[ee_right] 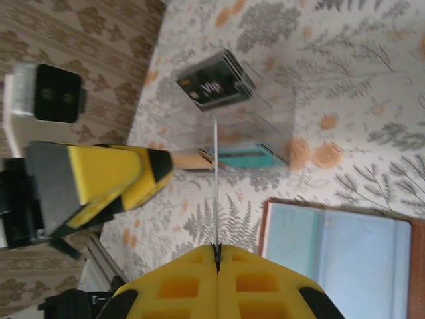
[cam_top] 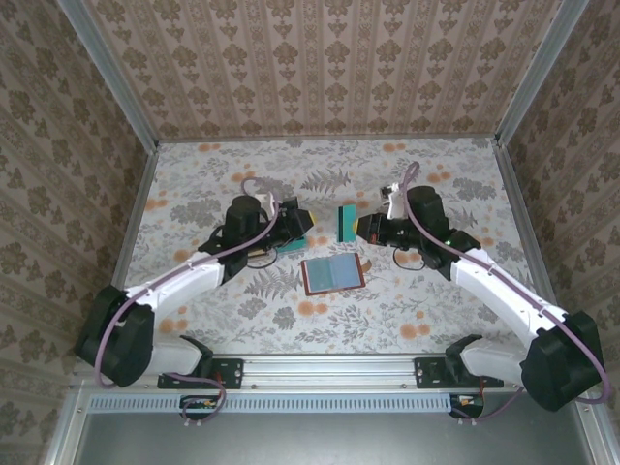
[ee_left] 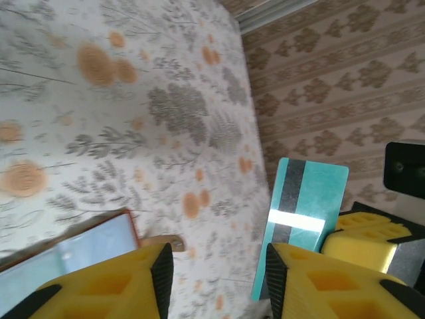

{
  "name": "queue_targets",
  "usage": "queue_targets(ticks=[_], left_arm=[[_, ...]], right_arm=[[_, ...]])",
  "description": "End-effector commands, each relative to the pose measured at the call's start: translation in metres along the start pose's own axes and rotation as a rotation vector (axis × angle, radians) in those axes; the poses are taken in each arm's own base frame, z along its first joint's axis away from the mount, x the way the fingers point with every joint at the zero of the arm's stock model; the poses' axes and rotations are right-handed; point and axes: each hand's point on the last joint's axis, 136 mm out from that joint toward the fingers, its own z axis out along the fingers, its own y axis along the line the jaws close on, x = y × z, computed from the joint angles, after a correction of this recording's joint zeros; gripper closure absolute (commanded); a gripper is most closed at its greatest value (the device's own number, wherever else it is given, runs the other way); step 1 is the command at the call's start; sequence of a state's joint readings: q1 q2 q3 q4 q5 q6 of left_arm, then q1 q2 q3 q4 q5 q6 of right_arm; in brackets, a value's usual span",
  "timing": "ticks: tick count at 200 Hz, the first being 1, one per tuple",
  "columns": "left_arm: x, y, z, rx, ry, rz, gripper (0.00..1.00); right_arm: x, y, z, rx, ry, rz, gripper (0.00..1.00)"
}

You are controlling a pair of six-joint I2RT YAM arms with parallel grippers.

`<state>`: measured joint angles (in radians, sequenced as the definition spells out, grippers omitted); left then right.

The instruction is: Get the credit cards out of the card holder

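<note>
The left wrist view shows the striped face of a teal card. The right wrist view has it edge-on, pinched in the closed right pincer, and adds a clear rack with a black card. The left pincer is partly open, holding nothing, near the teal card. The card holder lies open mid-desk, just nearer than both pincers. Bare desk runs to every edge.
</note>
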<state>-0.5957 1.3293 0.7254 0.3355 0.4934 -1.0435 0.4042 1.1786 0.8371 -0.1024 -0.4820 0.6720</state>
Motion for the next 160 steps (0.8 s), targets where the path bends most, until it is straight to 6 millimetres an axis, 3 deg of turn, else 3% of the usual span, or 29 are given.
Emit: queue_targets(ticks=[1,24,59,116,160], left_arm=[[-0.014,-0.048,0.004,0.189,-0.002,0.012,0.59],[-0.019,-0.064,0.008,0.261,0.008,0.014,0.63],[-0.021,-0.072,0.012,0.281,0.018,0.021,0.66],[-0.008,-0.087,0.015,0.344,0.085,0.047,0.71],[-0.007,-0.102,0.007,0.443,0.070,0.059,0.83]], right_arm=[[-0.018,0.030,-0.008,-0.129,-0.037,-0.009,1.00],[-0.023,0.041,-0.010,-0.187,-0.048,-0.015,1.00],[-0.025,0.044,-0.008,-0.223,-0.050,-0.005,1.00],[-0.029,0.048,-0.005,-0.288,-0.043,0.028,1.00],[-0.028,0.046,-0.004,-0.303,-0.039,0.041,1.00]])
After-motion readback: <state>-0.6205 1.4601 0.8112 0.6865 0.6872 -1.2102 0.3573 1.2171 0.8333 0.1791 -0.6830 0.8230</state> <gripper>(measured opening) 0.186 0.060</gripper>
